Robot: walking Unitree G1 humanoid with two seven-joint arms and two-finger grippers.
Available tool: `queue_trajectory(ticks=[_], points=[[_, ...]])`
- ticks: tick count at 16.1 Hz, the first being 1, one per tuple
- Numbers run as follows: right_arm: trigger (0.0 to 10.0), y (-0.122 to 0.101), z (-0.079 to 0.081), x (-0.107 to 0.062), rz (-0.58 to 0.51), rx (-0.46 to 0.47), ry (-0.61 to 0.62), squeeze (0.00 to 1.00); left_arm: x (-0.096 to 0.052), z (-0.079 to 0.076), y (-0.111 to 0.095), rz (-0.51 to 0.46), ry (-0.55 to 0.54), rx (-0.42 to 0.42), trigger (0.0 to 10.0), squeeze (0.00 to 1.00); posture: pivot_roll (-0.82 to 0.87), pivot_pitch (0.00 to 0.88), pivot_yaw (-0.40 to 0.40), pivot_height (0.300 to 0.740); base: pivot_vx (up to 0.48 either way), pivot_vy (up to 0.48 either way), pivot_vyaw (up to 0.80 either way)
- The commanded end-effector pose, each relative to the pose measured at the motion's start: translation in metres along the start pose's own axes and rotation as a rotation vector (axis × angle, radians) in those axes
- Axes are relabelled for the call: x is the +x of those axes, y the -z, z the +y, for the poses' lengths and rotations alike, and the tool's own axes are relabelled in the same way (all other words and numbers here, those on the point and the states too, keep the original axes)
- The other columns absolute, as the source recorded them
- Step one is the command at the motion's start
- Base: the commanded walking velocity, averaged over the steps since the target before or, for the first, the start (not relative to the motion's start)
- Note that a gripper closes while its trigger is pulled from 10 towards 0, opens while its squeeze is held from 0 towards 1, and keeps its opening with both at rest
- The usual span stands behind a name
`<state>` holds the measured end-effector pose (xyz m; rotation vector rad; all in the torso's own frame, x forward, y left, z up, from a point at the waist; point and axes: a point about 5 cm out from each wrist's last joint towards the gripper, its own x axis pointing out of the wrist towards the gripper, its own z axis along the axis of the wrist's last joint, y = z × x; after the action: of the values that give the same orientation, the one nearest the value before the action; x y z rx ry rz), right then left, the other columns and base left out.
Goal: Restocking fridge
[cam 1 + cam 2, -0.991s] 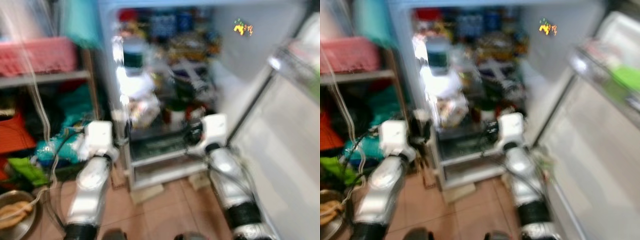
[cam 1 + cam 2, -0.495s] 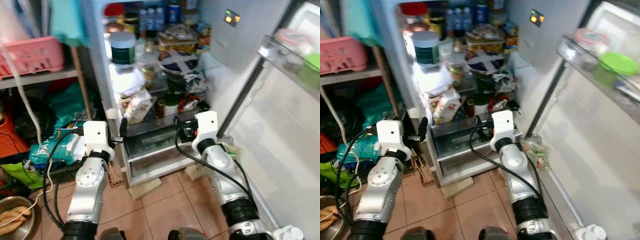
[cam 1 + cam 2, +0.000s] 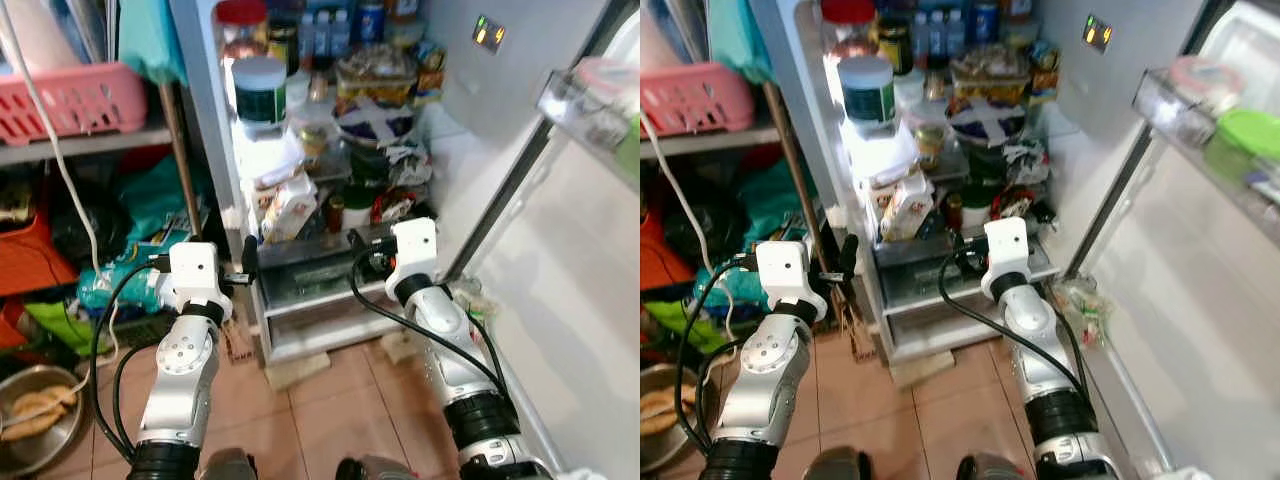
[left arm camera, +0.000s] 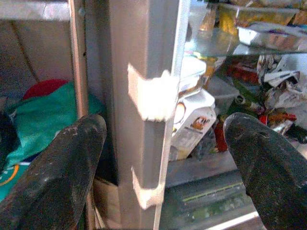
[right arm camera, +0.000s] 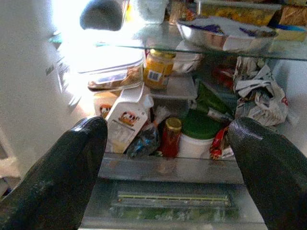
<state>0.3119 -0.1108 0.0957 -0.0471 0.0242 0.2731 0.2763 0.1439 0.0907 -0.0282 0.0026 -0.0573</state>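
Note:
The fridge (image 3: 460, 120) stands open, its glass shelves crowded with food. A big green-labelled jar (image 3: 260, 90) sits high on the left, and a milk carton (image 5: 123, 120) leans on the lower shelf beside a small gold-lidded bottle (image 5: 170, 136) and a green-lidded tub (image 5: 201, 129). My left gripper (image 4: 165, 139) is open and empty, held short of the front edge of the fridge's left wall. My right gripper (image 5: 168, 139) is open and empty, held in front of the lower shelf, just above the clear drawer (image 3: 310, 280).
The fridge door (image 3: 570, 250) is swung open on my right, with tubs on its shelf (image 3: 590, 100). On my left is a rack with a pink basket (image 3: 70, 100) and bags. A metal bowl (image 3: 35, 420) of food lies on the tiled floor.
A second ago the picture was blurred and is sharp now. The whole view has shifted a little, so the camera moved. Both grippers keep their pose, open.

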Motion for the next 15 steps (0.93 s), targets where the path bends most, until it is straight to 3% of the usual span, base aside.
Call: queue_trajectory(ticks=[1, 9, 15], points=[[10.0, 0.0029, -0.0003, 0.0, 0.011, -0.001, 0.007, 0.0, 0.0005, 0.0018, 0.0016, 0.014, -0.006, 0.013, 10.0, 0.0, 0.07, 0.016, -0.022, 0.74, -0.289, 0.0, 0.0], [10.0, 0.0007, -0.0057, 0.003, -0.003, -0.007, 0.049, 0.0, 0.0015, 0.004, 0.0008, 0.011, -0.005, 0.025, 10.0, 0.0, 0.08, 0.01, -0.016, 0.74, -0.278, 0.0, 0.0], [10.0, 0.0013, -0.0049, 0.0033, -0.005, -0.005, 0.055, 0.0, 0.0012, 0.0046, 0.0, 0.006, 0.001, 0.03, 10.0, 0.0, 0.08, 0.016, -0.013, 0.74, 0.0, 0.0, 0.0]])
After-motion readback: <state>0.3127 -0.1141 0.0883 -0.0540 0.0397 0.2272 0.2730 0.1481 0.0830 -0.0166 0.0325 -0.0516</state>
